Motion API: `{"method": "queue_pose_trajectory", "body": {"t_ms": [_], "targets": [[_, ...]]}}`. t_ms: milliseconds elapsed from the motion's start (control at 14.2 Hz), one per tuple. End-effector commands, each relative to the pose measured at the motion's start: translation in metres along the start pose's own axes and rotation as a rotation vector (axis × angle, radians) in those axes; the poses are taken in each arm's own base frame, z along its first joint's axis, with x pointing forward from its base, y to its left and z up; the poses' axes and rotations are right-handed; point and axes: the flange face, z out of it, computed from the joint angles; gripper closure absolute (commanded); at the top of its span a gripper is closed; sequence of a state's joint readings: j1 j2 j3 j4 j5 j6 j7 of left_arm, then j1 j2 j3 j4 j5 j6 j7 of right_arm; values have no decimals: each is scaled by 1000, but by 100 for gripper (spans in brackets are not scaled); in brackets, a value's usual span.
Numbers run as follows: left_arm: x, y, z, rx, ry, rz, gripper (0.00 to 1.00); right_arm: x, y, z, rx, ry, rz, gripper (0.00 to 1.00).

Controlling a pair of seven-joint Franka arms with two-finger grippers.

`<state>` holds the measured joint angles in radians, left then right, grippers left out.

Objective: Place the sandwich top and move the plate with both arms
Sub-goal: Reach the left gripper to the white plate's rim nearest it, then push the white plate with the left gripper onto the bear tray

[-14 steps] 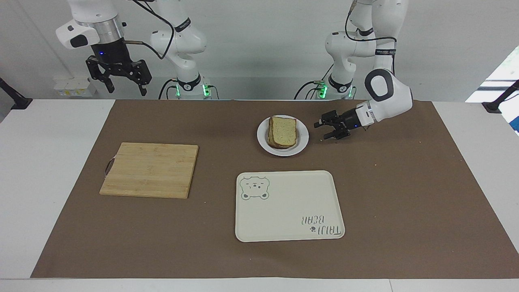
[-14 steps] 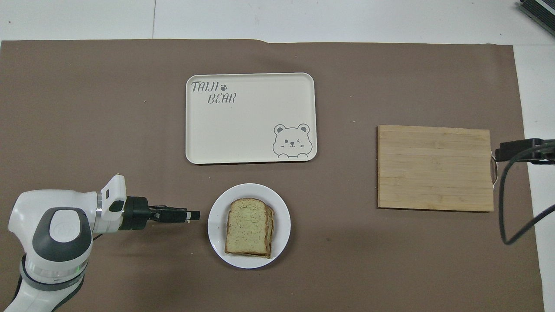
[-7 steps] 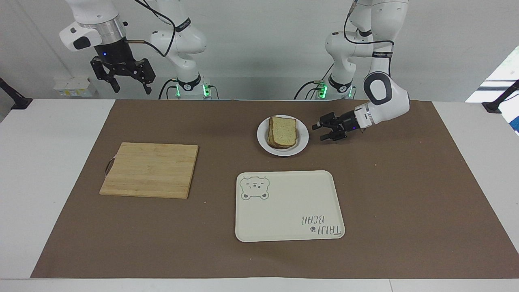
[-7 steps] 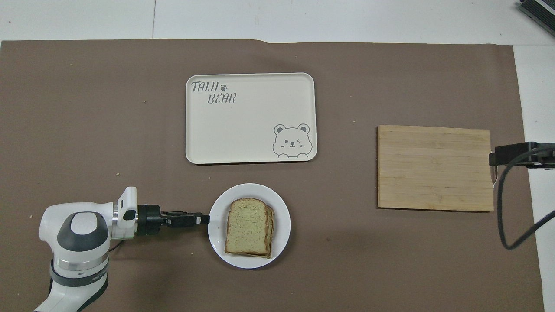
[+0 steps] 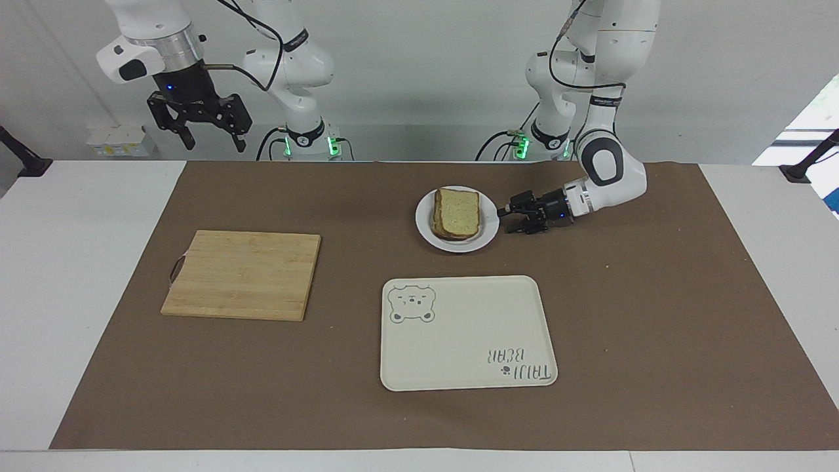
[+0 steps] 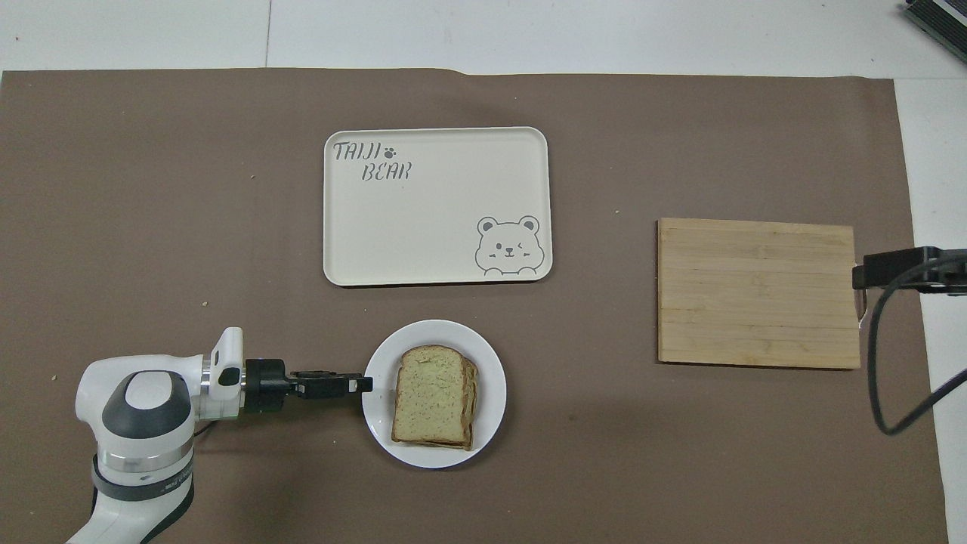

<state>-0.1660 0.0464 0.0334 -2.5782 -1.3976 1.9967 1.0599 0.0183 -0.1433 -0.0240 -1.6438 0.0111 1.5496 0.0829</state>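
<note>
Now: left gripper at the plate's rim

Across the facing view, the right gripper (image 5: 200,128) hangs high above the right arm's end of the table, fingers spread apart, over no object. The sandwich top (image 5: 457,212) lies on the stacked bread on the plate (image 5: 488,234). The left gripper (image 5: 507,220) sits low at the plate's edge, fingers parted around the rim.

Bare mat all round the plate (image 5: 488,237); my left gripper (image 5: 506,221) at its rim. Tray (image 5: 459,367) lies farther out, gap between. Cutting board (image 5: 242,274) well apart.
</note>
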Motion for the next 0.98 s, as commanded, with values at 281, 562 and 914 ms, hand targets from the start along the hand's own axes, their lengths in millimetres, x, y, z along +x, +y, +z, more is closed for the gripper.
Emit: {"method": "queue_pose_trajectory", "body": {"t_ms": [281, 562, 914], "targets": [[-21, 1, 15, 2, -3, 0, 44, -3, 4, -3, 18, -2, -19, 0], [-23, 2, 20, 32, -10, 8, 78, -3, 4, -3, 18, -4, -19, 0], [-16, -1, 9, 13, 17, -5, 100, -3, 4, -3, 18, -2, -19, 0]]}}
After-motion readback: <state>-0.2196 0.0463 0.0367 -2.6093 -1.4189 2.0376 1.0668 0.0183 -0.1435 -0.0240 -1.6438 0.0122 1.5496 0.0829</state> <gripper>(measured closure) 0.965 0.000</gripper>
